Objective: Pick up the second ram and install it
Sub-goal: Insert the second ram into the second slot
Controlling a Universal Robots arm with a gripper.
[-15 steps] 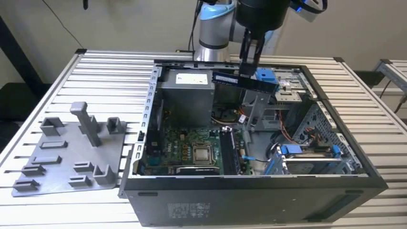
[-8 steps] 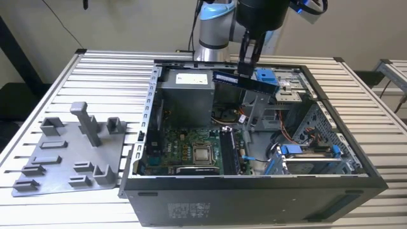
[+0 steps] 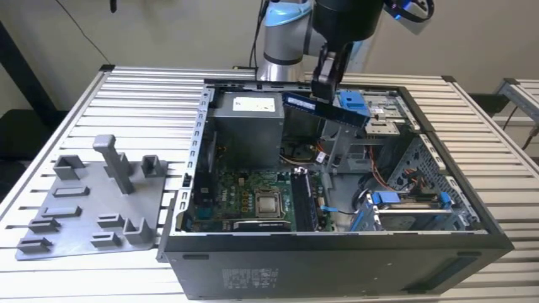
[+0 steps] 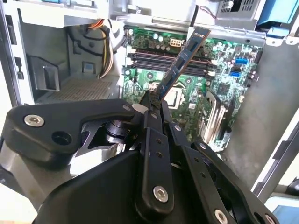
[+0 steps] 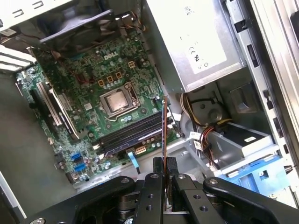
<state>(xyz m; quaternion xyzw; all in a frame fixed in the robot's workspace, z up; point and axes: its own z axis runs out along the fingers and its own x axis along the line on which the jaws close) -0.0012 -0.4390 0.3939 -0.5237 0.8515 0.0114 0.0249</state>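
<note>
At the exterior view's left, the grey holder rack (image 3: 93, 208) is sitting near the slatted worktop's (image 3: 135, 95) left edge, well apart from your gripper. Moving right, the open computer case (image 3: 337, 259) is lying across the worktop's middle. Its green motherboard (image 3: 252, 202) is facing up, and the grey power supply (image 3: 244, 123) is sitting by the case's far wall. Your gripper (image 3: 325, 89) is hanging over the far part of the case, jaws clenched on the second ram (image 3: 337, 112). The stick is tilting in the air, clear of the board. In the second wrist view it (image 4: 182, 60) is jutting from the gripper (image 4: 152, 100) over the long black slots (image 4: 145, 58), not touching them. Blue drive clips (image 3: 404, 199) are lying toward the case's right wall.
</note>
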